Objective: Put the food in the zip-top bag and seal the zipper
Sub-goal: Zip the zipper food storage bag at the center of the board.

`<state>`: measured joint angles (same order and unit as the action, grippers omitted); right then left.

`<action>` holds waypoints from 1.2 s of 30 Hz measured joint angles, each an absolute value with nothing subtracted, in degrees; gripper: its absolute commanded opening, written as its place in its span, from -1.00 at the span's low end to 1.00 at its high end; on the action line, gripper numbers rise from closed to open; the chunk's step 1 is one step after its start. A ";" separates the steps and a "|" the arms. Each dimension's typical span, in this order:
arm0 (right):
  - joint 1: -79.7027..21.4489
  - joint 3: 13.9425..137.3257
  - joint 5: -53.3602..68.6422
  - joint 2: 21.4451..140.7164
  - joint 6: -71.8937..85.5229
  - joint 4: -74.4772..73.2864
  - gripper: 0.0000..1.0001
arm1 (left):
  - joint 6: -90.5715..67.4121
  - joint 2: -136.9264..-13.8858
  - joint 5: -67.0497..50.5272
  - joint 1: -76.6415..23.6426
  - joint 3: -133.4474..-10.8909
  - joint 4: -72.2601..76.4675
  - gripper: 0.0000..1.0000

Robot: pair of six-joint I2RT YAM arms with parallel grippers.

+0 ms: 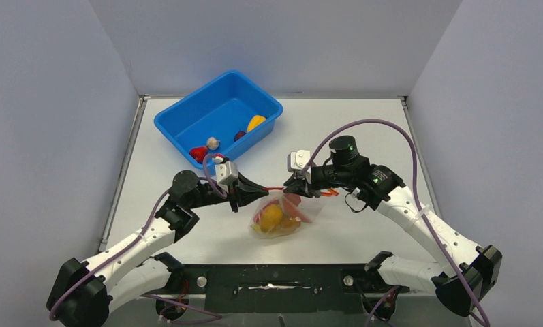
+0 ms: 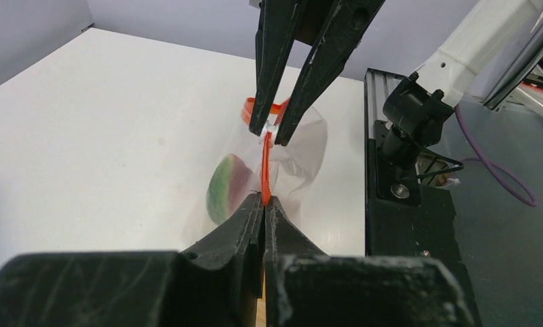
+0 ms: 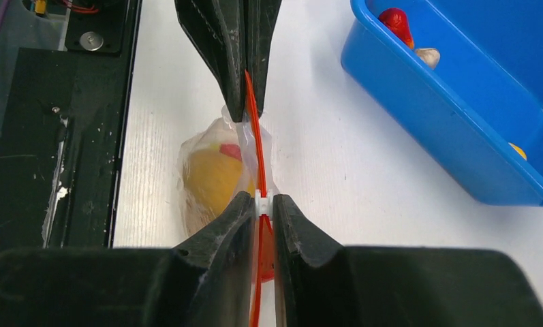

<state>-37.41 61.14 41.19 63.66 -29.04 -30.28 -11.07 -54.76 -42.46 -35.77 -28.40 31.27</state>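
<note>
The clear zip-top bag [image 1: 280, 216] hangs between my two grippers just above the table, with a yellow food [image 3: 212, 178] and a green-and-red slice [image 2: 225, 188] inside. Its red-orange zipper [image 2: 266, 169] is stretched taut between the grippers. My left gripper [image 2: 264, 201] is shut on one end of the zipper strip. My right gripper [image 3: 263, 204] is shut on the white slider [image 3: 263, 202] of the zipper, facing the left one. In the top view the left gripper [image 1: 260, 191] and right gripper [image 1: 296, 185] are a short gap apart.
A blue tub [image 1: 187, 112] stands at the back left and holds a red food [image 1: 199, 154], a white garlic [image 1: 213, 143], a dark piece [image 1: 240, 135] and an orange-yellow piece [image 1: 256, 122]. The black base rail [image 1: 275, 279] runs along the near edge.
</note>
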 measured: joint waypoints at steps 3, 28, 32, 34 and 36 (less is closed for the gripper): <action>-37.04 61.14 40.45 62.96 -29.89 -31.55 -1.00 | -11.09 -54.13 -42.46 -35.38 -28.40 30.55 -1.00; -36.07 61.43 43.18 62.02 -32.60 -33.82 -1.00 | -8.71 -55.07 -45.23 -34.35 -30.98 26.98 0.07; -36.07 61.30 43.59 62.04 -32.56 -33.04 -1.00 | -8.29 -56.62 -45.71 -34.33 -32.58 27.00 -0.08; -36.10 61.14 43.77 62.04 -32.40 -32.71 -1.00 | -8.23 -57.28 -46.06 -34.33 -33.01 27.09 -0.30; -36.10 60.84 43.79 62.04 -32.14 -32.27 -1.00 | -8.23 -57.87 -46.63 -34.33 -33.21 27.11 -0.58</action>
